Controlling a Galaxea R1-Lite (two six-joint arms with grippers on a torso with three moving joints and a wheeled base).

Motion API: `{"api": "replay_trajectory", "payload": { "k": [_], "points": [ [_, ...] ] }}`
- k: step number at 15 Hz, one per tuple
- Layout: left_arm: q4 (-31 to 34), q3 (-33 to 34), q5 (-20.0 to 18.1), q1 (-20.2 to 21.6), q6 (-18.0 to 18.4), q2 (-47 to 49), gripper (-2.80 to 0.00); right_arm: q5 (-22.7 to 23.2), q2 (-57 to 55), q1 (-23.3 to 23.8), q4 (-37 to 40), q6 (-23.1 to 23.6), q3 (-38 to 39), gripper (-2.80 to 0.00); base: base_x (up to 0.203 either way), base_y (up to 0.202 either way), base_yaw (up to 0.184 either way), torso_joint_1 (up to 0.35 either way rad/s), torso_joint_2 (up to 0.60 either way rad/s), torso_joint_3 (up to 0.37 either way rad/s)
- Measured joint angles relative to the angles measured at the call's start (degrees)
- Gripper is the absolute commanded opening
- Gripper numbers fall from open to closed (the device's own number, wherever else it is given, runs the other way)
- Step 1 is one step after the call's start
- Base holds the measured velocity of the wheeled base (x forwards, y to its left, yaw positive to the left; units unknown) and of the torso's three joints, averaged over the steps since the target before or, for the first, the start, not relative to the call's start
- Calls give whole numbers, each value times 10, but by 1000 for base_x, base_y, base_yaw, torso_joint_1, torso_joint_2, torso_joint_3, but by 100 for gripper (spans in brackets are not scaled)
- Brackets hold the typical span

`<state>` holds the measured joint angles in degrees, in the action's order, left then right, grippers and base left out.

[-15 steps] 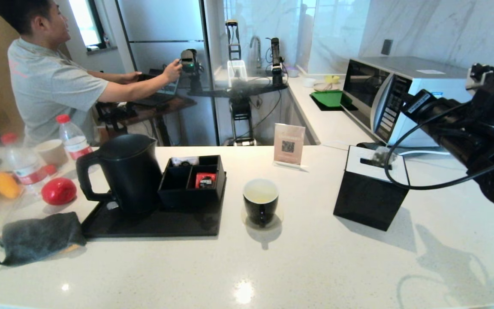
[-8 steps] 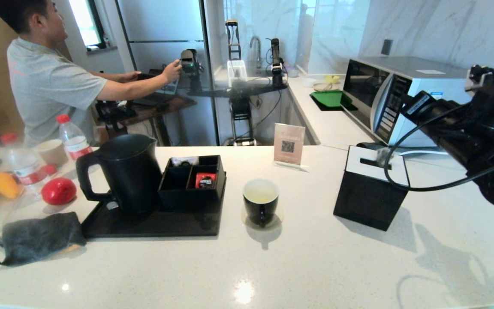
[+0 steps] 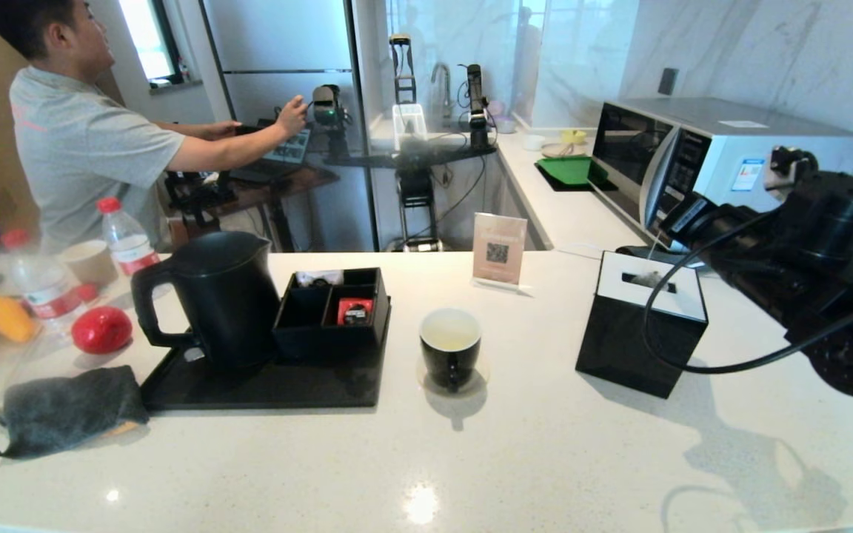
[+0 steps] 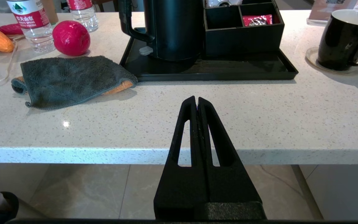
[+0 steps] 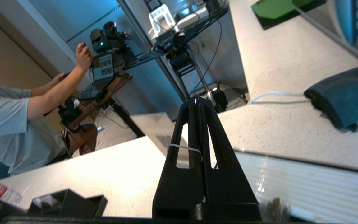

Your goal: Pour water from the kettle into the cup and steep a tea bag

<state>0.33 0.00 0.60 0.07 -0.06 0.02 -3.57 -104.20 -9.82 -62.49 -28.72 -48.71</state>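
Note:
The black kettle [image 3: 212, 296] stands on a black tray [image 3: 263, 389] left of centre. The black cup [image 3: 450, 348], white inside, sits on a coaster in the middle of the counter. My right gripper [image 3: 669, 220] hovers above the black tissue box [image 3: 641, 333], right of the cup. It is shut on a thin white string [image 5: 183, 148]. The greyish tea bag [image 3: 649, 280] dangles below it over the box top and shows blurred as a pouch [image 5: 273, 210] in the right wrist view. My left gripper [image 4: 196, 100] is shut and empty, low in front of the counter edge. Water is not discernible.
A compartment box [image 3: 332, 311] with a red packet [image 3: 355, 311] shares the tray. A grey cloth [image 3: 64, 407], red ball [image 3: 101, 329], bottles [image 3: 124, 237] and paper cup [image 3: 89, 260] crowd the left. A QR sign [image 3: 499, 250], a microwave [image 3: 693, 159] and a person [image 3: 78, 141] are behind.
My right arm has swung lower and leftward over the tissue box, and the hanging tea bag has sunk with it. The person's hand shifted slightly. The left gripper is not seen earlier.

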Motion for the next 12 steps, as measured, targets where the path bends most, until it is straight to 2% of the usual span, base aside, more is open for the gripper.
{"api": "replay_trajectory", "payload": {
  "k": [2,10,11,12],
  "points": [
    [0,0,0,0,0,0,-280,1,-12,-5,-40,-1,24,-280,0,0,0,0,0,0],
    [0,0,0,0,0,0,-280,1,-36,-6,-48,-1,38,-280,0,0,0,0,0,0],
    [0,0,0,0,0,0,-280,1,-37,-6,-48,-1,38,0,0,0,0,0,0,0],
    [0,0,0,0,0,0,-280,1,-38,-6,-47,-1,38,0,0,0,0,0,0,0]
  ]
}}
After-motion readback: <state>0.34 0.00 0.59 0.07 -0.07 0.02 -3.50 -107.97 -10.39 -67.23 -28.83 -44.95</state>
